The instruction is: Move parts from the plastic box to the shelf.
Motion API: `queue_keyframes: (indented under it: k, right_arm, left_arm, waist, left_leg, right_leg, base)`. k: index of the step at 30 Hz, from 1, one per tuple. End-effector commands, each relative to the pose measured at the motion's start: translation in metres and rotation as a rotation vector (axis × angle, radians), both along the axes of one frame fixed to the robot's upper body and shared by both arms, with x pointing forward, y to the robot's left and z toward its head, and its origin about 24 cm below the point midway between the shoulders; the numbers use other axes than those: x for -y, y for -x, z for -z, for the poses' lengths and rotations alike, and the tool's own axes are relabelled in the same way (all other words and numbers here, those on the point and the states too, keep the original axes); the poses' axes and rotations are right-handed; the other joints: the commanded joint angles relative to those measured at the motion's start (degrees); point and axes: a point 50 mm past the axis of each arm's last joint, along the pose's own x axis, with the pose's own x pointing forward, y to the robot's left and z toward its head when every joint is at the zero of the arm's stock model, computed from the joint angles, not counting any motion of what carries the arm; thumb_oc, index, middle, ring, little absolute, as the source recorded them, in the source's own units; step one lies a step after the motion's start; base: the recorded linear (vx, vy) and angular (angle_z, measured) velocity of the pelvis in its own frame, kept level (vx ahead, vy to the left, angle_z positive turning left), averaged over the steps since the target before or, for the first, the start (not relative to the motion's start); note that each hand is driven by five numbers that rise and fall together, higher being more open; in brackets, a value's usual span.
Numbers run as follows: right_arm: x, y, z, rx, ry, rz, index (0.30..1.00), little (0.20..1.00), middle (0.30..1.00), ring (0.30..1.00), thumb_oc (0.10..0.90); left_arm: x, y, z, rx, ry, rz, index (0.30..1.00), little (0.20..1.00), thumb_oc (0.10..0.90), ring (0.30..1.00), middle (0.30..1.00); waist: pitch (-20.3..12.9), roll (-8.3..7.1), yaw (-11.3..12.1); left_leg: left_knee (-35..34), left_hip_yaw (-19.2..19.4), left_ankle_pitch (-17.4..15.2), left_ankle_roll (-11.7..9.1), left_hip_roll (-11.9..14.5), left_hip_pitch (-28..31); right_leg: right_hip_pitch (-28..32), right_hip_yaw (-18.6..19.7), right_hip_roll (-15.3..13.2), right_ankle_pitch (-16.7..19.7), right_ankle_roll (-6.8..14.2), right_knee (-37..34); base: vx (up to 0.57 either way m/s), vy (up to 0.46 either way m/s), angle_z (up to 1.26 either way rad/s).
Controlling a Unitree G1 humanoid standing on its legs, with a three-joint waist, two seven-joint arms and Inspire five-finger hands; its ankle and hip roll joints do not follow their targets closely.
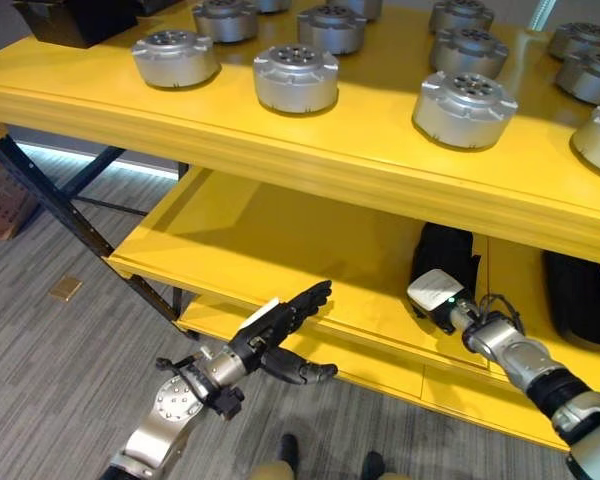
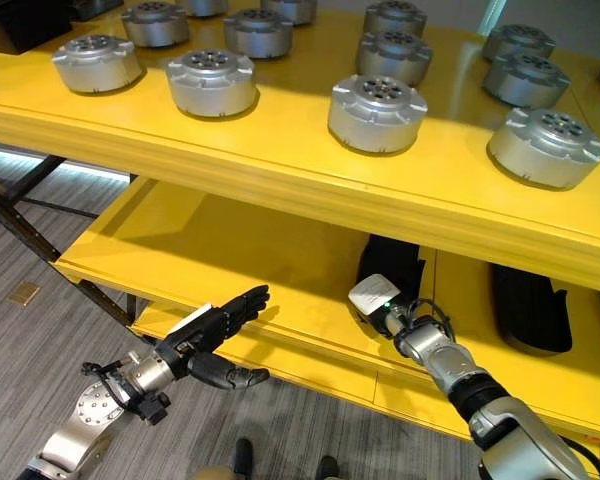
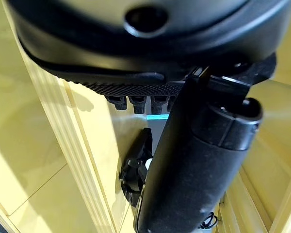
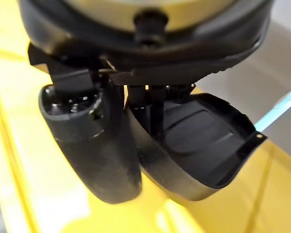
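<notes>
Several round silver parts (image 1: 295, 78) stand on the top board (image 1: 280, 145) of a yellow shelf. My right hand (image 1: 440, 295) reaches in under that board, over the lower yellow board (image 1: 260, 240). Its straight fingers (image 4: 155, 111) lie against a black plastic shell (image 4: 199, 145), which lies on the lower board (image 2: 392, 262). The thumb (image 4: 97, 150) is beside the shell, not round it. My left hand (image 1: 280, 335) hangs open in front of the lower board's edge, holding nothing, with its thumb (image 3: 199, 160) stretched out.
A second black shell (image 1: 580, 295) lies further right on the lower board. A black box (image 1: 75, 20) sits at the top board's far left corner. Dark diagonal braces (image 1: 50, 200) and a cardboard box (image 1: 0, 195) stand on the grey carpet to the left.
</notes>
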Motion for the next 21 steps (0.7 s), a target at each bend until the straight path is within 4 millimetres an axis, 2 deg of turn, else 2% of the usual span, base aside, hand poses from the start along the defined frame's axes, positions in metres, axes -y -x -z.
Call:
queue_keyframes:
  k: [1,14,18,21]
  right_arm:
    - [0.0313,-0.0170,-0.0477,0.169,0.086,0.087,1.000,1.000,1.000,1.000,0.900]
    - [0.0285,-0.0165,-0.0489,0.169,0.070,0.076,1.000,1.000,1.000,1.000,0.900]
    - [0.0237,-0.0173,-0.0499,0.161,0.028,0.073,1.000,1.000,1.000,1.000,0.900]
    - [0.0217,-0.0178,-0.0492,0.140,-0.076,0.108,1.000,1.000,1.000,1.000,0.900]
  left_arm:
    - [0.0207,-0.0096,-0.0493,0.259,0.144,0.077,1.000,1.000,0.900,1.000,1.000]
    - [0.0225,-0.0100,-0.0499,0.263,0.149,0.073,1.000,1.000,0.900,1.000,1.000]
    - [0.0227,-0.0102,-0.0500,0.264,0.149,0.072,1.000,1.000,0.900,1.000,1.000]
    - [0.0228,-0.0099,-0.0501,0.264,0.150,0.070,1.000,1.000,0.900,1.000,1.000]
  waist:
    - [-3.0,-0.91,0.0]
    - [-3.0,-0.81,-0.5]
    - [-3.0,-0.82,-0.5]
    - [-2.9,-0.79,-0.5]
  left_leg:
    - [3.8,3.3,-8.6,-1.4,3.9,1.8]
    - [4.0,3.6,-8.8,-1.4,3.8,1.7]
    - [3.9,3.6,-8.8,-1.4,3.8,1.7]
    - [3.9,3.5,-8.8,-1.3,3.8,1.8]
  right_leg:
    - [-2.2,0.1,-0.7,-5.2,1.2,5.1]
    - [-2.5,0.4,-0.7,-5.2,1.2,5.3]
    - [-2.5,0.5,-0.8,-5.2,1.2,5.3]
    - [-2.5,0.5,-0.8,-5.2,1.1,5.4]
  base:
    - [0.00,0.000,0.00]
    - [0.00,0.000,0.00]
    - [0.00,0.000,0.00]
    - [0.00,0.000,0.00]
